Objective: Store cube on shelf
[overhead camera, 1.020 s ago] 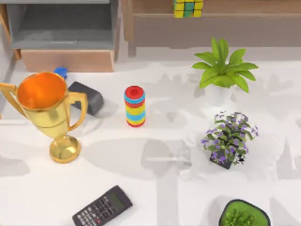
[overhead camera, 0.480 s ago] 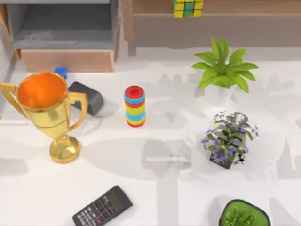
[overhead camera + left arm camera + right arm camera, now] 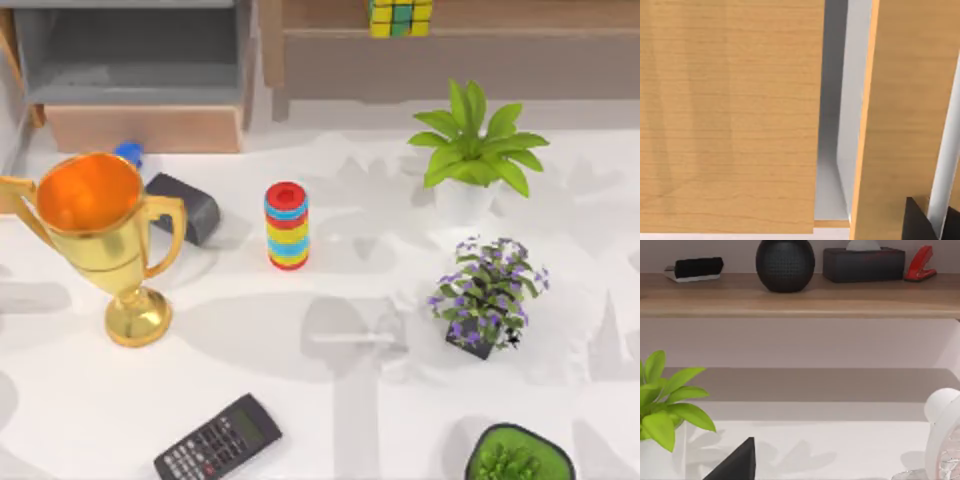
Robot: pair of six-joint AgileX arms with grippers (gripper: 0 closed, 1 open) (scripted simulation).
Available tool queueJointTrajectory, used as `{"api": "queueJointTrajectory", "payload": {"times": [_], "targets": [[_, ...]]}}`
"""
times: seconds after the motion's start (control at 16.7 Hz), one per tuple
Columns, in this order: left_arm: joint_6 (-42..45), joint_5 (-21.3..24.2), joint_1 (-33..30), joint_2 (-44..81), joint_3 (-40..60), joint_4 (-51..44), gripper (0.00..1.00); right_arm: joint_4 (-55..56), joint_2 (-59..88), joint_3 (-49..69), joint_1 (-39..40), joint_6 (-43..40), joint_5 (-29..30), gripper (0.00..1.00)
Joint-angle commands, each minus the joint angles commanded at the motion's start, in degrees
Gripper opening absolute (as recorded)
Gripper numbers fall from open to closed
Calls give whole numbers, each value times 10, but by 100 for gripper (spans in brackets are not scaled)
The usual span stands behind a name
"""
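The cube point(image 3: 400, 16), tiled yellow, green and orange, rests on the shelf point(image 3: 500, 14), a light-brown wooden ledge along the table's far edge with a grey-brown panel point(image 3: 450, 65) under it. Nothing touches the cube. A dark tip of my left gripper point(image 3: 920, 223) sits close against tan wooden panels point(image 3: 730, 115) with a grey gap point(image 3: 832, 115) between them. A dark tip of my right gripper point(image 3: 737, 464) hovers low over the white table, beside the green plant's leaves point(image 3: 662, 405).
On the table stand a gold trophy point(image 3: 95, 235), a striped ring stack point(image 3: 287, 225), a dark block point(image 3: 185, 205), a calculator point(image 3: 218, 440), a green plant point(image 3: 475, 150), a purple-flowered plant point(image 3: 487, 292) and a green pot point(image 3: 518, 455). A grey compartment point(image 3: 135, 60) is at far left.
The cube and the table's objects have not moved. Shadows at the table's left edge have shifted.
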Motion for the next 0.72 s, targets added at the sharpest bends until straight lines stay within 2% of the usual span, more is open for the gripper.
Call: {"api": "queueJointTrajectory", "payload": {"times": [0.42,0.72], "targets": [[3,-10,-9,11,18,-14,0,0,0,0,0,0,0,100],[-3,-42,-43,51,114,-62,0,0,0,0,0,0,0,100]]}}
